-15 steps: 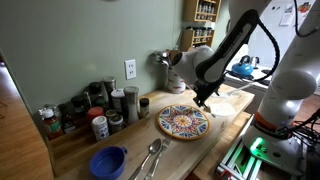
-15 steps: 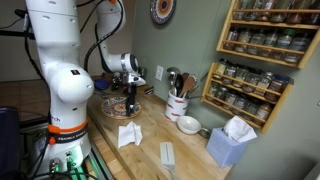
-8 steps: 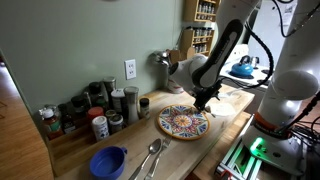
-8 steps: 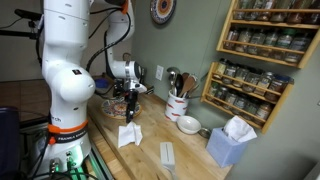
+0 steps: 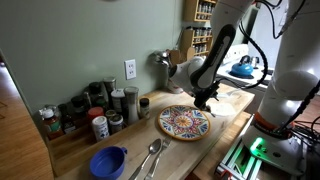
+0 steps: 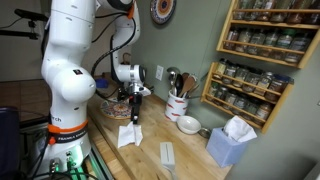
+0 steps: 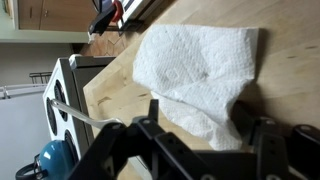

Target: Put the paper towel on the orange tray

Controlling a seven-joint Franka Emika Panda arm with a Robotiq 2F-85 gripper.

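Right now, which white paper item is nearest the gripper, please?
The paper towel lying just below the gripper; the tissue sticking up from the blue box sits far off.

In the wrist view the hand [image 7: 200, 120] crosses the bottom of the frame, its body cut off by the lower edge; its dark fingers [image 7: 252, 130] cover the near edge of the paper towel [image 7: 195, 65]; the upper left is blurred. In an exterior view the orange tray [image 6: 103, 103], left of centre, is partly hidden behind the arm [image 6: 70, 70]; the hand there is too small and dark to read. In an exterior view the spoon and fork [image 5: 150, 160] run off the lower edge of the frame on the counter [image 5: 235, 103].
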